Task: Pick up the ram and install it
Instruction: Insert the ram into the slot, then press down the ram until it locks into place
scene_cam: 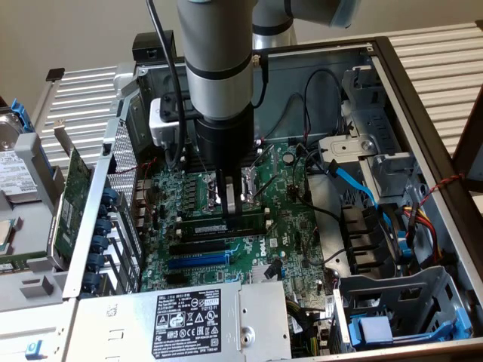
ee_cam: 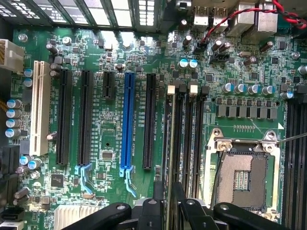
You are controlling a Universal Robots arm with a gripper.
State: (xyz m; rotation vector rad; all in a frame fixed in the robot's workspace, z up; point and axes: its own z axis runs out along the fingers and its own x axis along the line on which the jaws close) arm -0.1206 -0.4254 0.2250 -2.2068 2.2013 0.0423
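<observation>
My hand (scene_cam: 238, 210) hangs over the middle of the motherboard (scene_cam: 294, 226), fingers a little apart, one on each side of the ram (scene_cam: 202, 224). The ram stands on edge in a memory slot beside the CPU socket (ee_cam: 242, 177). Whether a finger touches it I cannot tell.

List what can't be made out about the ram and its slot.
- Exterior view: the gripper covers the middle of the long, narrow dark-green ram stick; how deep it sits is unclear.
- Wrist view: the gripper's black links cover one end of the long black memory slots.
</observation>
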